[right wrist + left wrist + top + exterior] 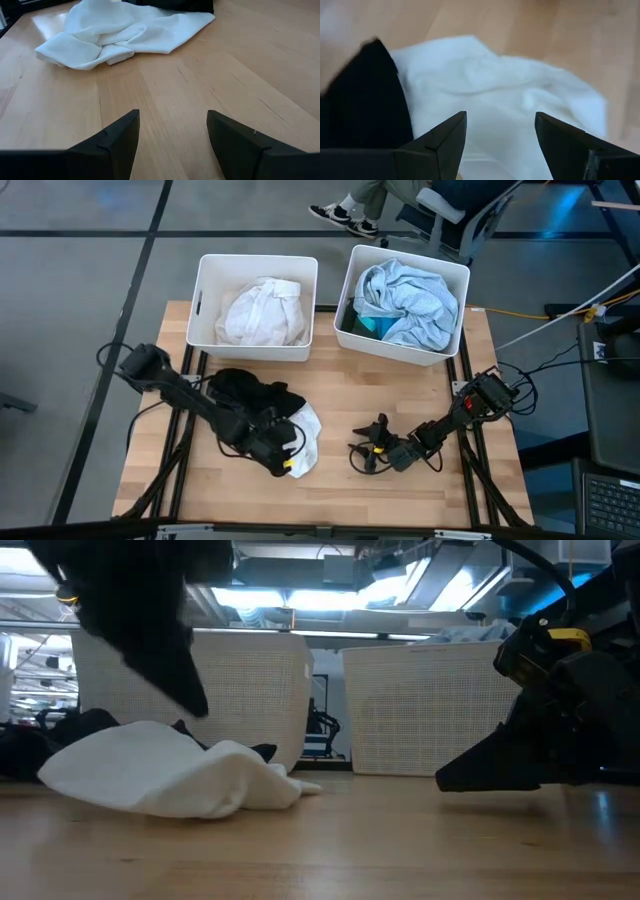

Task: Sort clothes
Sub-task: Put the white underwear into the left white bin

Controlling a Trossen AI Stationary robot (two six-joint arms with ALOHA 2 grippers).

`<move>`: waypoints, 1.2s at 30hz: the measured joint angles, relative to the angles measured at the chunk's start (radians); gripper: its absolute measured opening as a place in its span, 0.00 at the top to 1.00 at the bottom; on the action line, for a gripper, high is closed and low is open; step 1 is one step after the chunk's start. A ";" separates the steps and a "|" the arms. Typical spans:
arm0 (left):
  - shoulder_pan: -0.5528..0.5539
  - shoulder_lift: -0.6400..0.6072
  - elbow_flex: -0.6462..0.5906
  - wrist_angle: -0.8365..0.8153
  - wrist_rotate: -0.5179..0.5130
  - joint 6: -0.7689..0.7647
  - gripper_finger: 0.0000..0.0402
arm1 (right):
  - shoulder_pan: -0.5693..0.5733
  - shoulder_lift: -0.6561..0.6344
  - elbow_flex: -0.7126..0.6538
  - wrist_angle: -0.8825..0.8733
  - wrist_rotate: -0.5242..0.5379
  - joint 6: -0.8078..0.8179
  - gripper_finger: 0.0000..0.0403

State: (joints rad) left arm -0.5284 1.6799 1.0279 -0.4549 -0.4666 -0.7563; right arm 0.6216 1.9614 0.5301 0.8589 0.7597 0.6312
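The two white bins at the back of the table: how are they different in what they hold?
The left bin holds only a white garment, bunched up; the right bin holds a pale blue garment over a teal one. The left bin's pile sits lower than its rim; the right bin's pile fills it to the rim. Both are white, rectangular and stand side by side.

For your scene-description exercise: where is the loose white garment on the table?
In the high view, the white garment lies on the table's left half, beside the black garment, under the left hand, in front of the left bin.
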 joint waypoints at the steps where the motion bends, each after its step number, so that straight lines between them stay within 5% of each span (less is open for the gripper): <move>1: 0.005 0.016 0.000 0.000 0.006 -0.012 0.44 | 0.000 0.000 0.000 0.000 0.000 0.000 0.42; 18: 0.067 0.184 0.005 0.006 0.077 -0.073 0.46 | 0.000 0.000 0.000 -0.001 0.000 0.000 0.42; 23: 0.065 0.215 0.008 0.012 0.079 -0.047 0.59 | 0.000 0.000 0.000 -0.001 0.000 0.000 0.42; 30: 0.065 0.217 0.007 0.018 0.086 -0.004 0.94 | 0.000 0.000 0.000 -0.003 0.000 0.000 0.42; 36: 0.054 0.218 -0.001 0.070 0.048 0.010 0.96 | 0.000 0.000 0.000 -0.003 0.000 0.000 0.42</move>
State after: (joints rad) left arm -0.4740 1.8976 1.0268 -0.3844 -0.4187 -0.7467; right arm 0.6218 1.9614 0.5301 0.8562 0.7593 0.6312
